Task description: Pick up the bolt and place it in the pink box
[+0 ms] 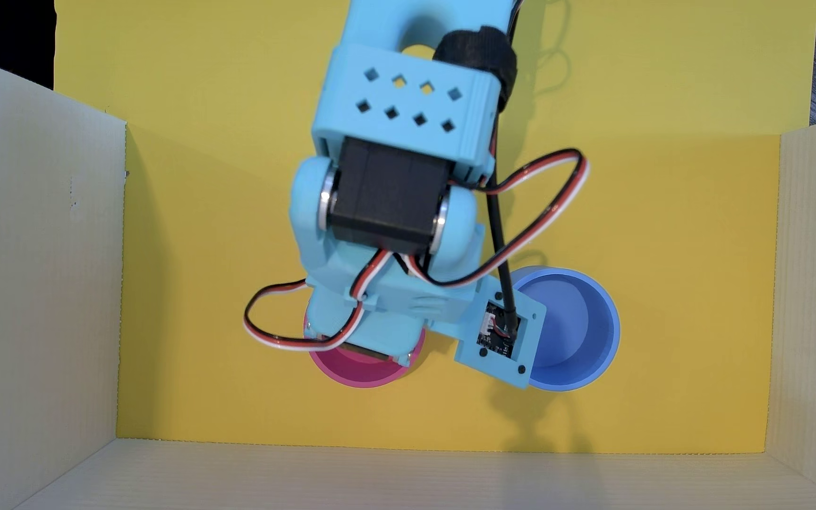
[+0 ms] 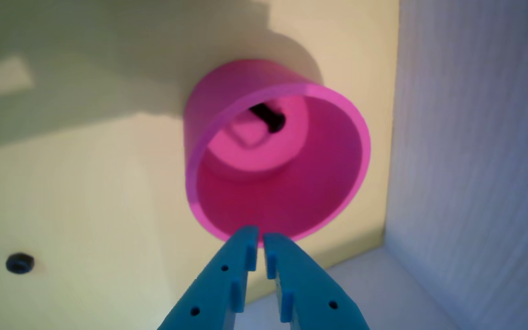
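- Around the yellow floor (image 1: 200, 294), pale cardboard walls (image 1: 38, 245) stand left, right and near.
- Blue cup (image 1: 587, 323) right of the pink box (image 2: 337, 183).
- Gripper (image 2: 261, 236) above the box's rim, fingers nearly together, empty.
- Bolt (image 2: 268, 118) lies inside the box.
- Nut (image 2: 19, 263) on open floor, left in the wrist view.

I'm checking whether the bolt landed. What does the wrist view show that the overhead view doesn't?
Only the wrist view shows the bolt lying on the pink box's floor, the end effector with its tips nearly together and empty, and a dark nut on the yellow floor. Only the overhead view shows the blue container. Both show the pink box, half hidden overhead.
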You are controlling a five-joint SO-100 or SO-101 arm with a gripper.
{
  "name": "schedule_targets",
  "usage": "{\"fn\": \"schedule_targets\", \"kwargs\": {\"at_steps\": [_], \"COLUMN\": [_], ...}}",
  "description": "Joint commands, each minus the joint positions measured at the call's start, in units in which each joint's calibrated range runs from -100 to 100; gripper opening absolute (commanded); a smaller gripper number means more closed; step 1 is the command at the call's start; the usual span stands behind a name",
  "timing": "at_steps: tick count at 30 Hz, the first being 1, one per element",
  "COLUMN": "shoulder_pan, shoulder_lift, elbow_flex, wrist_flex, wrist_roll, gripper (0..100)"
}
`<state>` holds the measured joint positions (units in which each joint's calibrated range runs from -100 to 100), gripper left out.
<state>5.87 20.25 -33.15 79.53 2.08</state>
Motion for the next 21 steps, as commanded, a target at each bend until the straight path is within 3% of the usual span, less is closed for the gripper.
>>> {"fn": "schedule_targets", "kwargs": {"at_steps": [1, 7, 16, 21], "shoulder_pan": [0.09, -1.75, -4.18, -5.43], "shoulder_lift": [-10.83, -32.38, -61.84, -73.28], "elbow_flex": [5.70, 28.40, 70.38, 86.39], "wrist_flex": [-0.38, -11.79, -38.30, -46.28], "wrist_roll": [-0.07, -0.07, -0.17, -0.23], "gripper": [1, 1, 1, 1]}}
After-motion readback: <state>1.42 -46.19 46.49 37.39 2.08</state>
